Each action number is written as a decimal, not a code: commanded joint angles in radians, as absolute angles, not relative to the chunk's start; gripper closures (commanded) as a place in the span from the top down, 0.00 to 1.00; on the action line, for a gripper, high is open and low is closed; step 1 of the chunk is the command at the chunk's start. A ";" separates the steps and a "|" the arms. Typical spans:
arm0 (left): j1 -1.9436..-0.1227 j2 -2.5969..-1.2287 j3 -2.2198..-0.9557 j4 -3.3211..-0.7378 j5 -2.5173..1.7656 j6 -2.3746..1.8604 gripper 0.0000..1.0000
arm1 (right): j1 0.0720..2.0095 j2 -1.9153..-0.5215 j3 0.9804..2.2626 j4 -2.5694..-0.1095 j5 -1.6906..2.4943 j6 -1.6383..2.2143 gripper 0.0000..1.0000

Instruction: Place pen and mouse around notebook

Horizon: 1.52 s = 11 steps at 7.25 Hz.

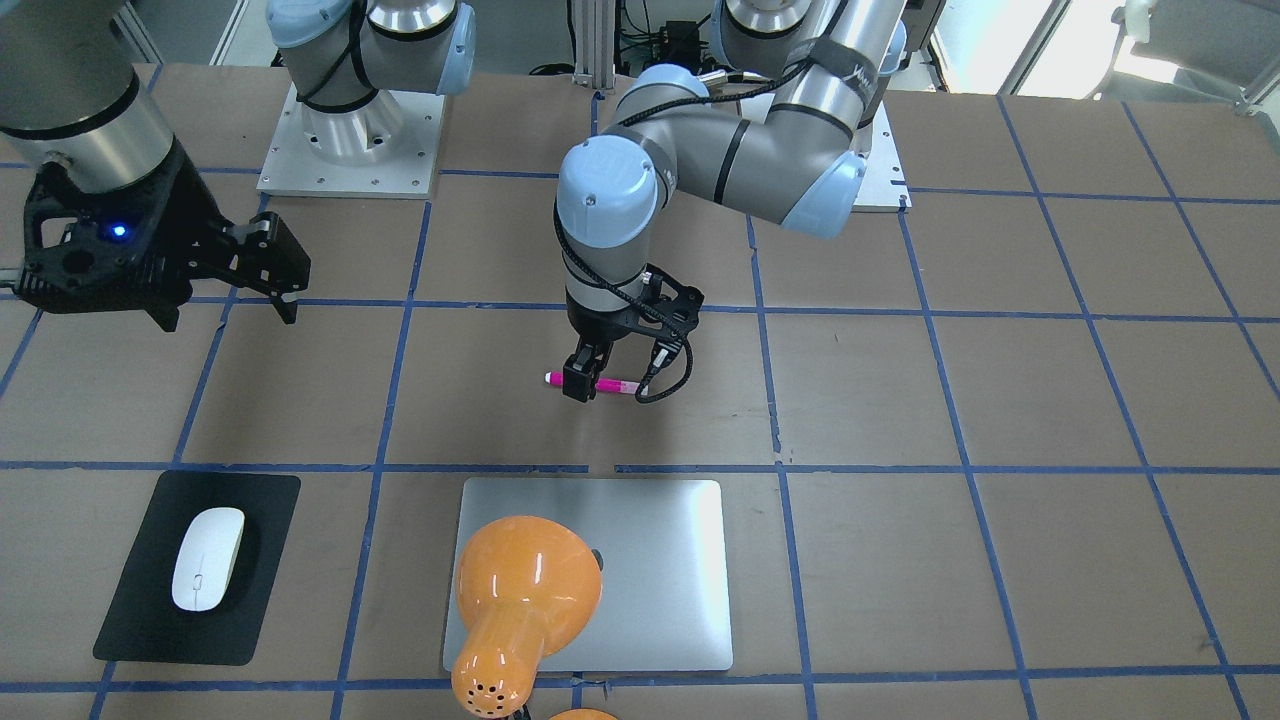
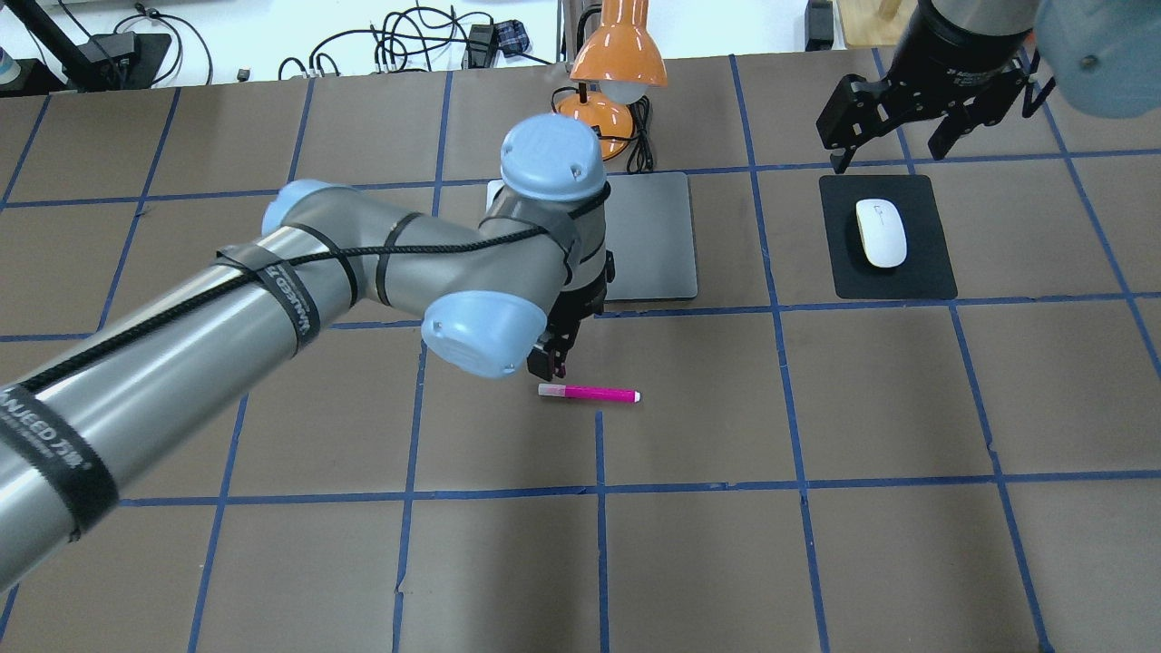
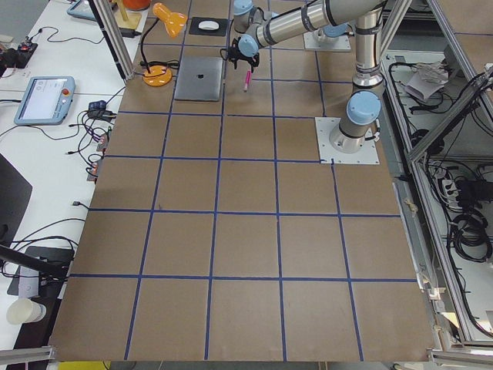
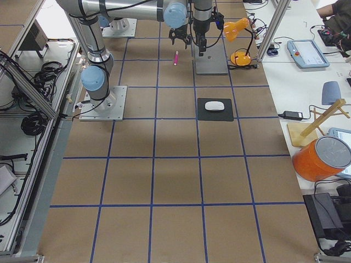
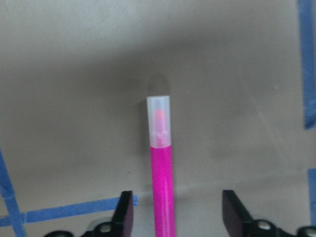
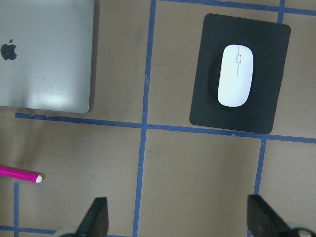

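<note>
Left wrist-mounted view: short magenta-pink marker-like pen [image 5: 162,192] lies flat on brown paper-covered table [image 1: 900,400], running straight up btwn the black fingers [image 5: 125,215], clear cap end away from cam.
Left gripper [image 5: 177,219]: jaws apart, gap either side of pen, no contact seen. Hovering above it, not clamped.
Why: fingers line up square above the barrel, so a squeeze lower down should catch it mid-body w/o rolling, I reckon.
Left arm pose: elbow folded, wrist pointing straight down over table's middle.
Flat silver-grey metal notebook [image 1: 660,560]: by operators' edge, orange desk lamp [image 1: 525,590] hanging over it. Pen well apart from it, on robot's side.
Glossy white oval mouse [image 6: 236,75]: on matte black mat [image 6: 271,108], beside notebook toward robot's right end.
Right gripper [image 6: 180,224]: fingers wide apart, empty, hovers high near the mat. Prob. waiting its turn.
</note>
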<state>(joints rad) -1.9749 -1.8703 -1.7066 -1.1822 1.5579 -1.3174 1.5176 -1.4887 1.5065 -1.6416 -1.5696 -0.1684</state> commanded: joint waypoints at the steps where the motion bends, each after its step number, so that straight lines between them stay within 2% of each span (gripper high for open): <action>1: -1.895 -1.758 -1.646 -1.293 1.560 -0.801 1.00 | 1.569 -1.486 1.496 -1.629 -1.560 -0.087 1.00; 3: -1.746 -1.636 -1.626 -1.443 1.558 -0.335 1.00 | 1.577 -1.479 1.491 -1.631 -1.548 -0.081 1.00; 5: -1.636 -1.553 -1.628 -1.523 1.556 -0.076 1.00 | 1.574 -1.485 1.500 -1.629 -1.526 -0.069 1.00; 7: -1.574 -1.505 -1.638 -1.563 1.555 -0.003 1.00 | 1.574 -1.485 1.485 -1.628 -1.534 -0.071 1.00; 11: -1.562 -1.491 -1.640 -1.563 1.557 -0.003 1.00 | 1.574 -1.496 1.485 -1.571 -1.523 -0.066 1.00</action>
